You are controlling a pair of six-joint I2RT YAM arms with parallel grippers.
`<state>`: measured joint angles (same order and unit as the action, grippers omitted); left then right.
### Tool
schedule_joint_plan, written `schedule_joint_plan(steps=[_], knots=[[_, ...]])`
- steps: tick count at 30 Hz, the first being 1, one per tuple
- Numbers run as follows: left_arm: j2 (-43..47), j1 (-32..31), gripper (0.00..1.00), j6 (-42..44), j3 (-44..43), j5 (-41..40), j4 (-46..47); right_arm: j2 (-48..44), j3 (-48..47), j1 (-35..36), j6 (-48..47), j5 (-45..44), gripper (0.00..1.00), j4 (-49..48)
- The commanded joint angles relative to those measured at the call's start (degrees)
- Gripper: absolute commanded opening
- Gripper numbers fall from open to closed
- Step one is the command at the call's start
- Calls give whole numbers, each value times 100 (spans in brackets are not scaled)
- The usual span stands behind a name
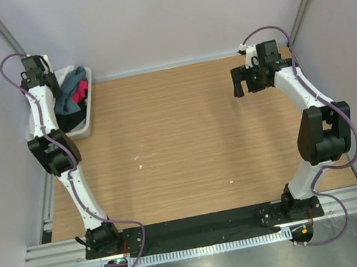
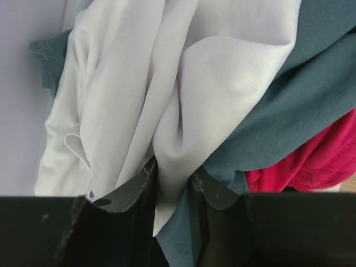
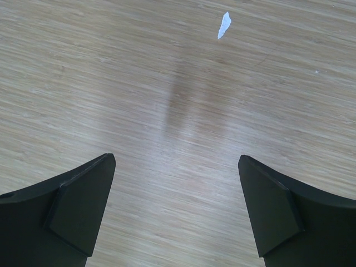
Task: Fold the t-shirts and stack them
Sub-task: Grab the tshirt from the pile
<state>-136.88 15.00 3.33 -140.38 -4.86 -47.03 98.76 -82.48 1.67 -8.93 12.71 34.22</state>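
Note:
The t-shirts lie bundled in the white basket at the far left of the table. In the left wrist view a white t-shirt lies crumpled over a grey-teal one, with a pink-red one at the right. My left gripper is down in the basket and shut on a fold of the white t-shirt; a bit of teal cloth sits between the jaws too. From above, teal and pink-red cloth show. My right gripper is open and empty above bare wood at the far right.
The wooden table top stretches between the arms. A small white scrap lies on the wood ahead of the right gripper. White walls enclose the table on three sides; a pale wall is close at the left of the basket.

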Motion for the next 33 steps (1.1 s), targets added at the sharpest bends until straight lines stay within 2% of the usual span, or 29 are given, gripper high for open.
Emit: schedule_joint_plan(steps=[1,6,8,14,15,17,19,22,24,29,33], knots=[[636,29,29,-78,-165,-14,141,-182,-14,0,-21,3,100,-205],[627,20,28,-35,-174,-102,167,-155,-14,9,31,65,100,-231],[584,20,24,-8,-166,-102,150,-164,-40,17,32,83,100,-222],[487,20,21,45,-104,-146,150,-217,-23,17,5,39,100,-214],[478,20,16,45,-104,-129,141,-234,3,17,-4,30,100,-214],[487,11,0,80,-113,-68,115,-261,21,17,-12,12,100,-214],[557,11,0,62,-113,55,71,-287,39,9,-21,12,100,-214],[1038,-146,0,-8,-165,467,-61,-331,-31,9,-47,-23,100,-170],[1382,-304,0,-26,-200,1028,-105,-410,-101,35,-48,-319,100,-205],[2436,-1094,0,-455,-525,1602,114,-559,-374,26,-91,-1050,100,-319],[3314,-1613,0,-877,-570,2155,562,-674,-734,18,-179,-1087,100,-179]])
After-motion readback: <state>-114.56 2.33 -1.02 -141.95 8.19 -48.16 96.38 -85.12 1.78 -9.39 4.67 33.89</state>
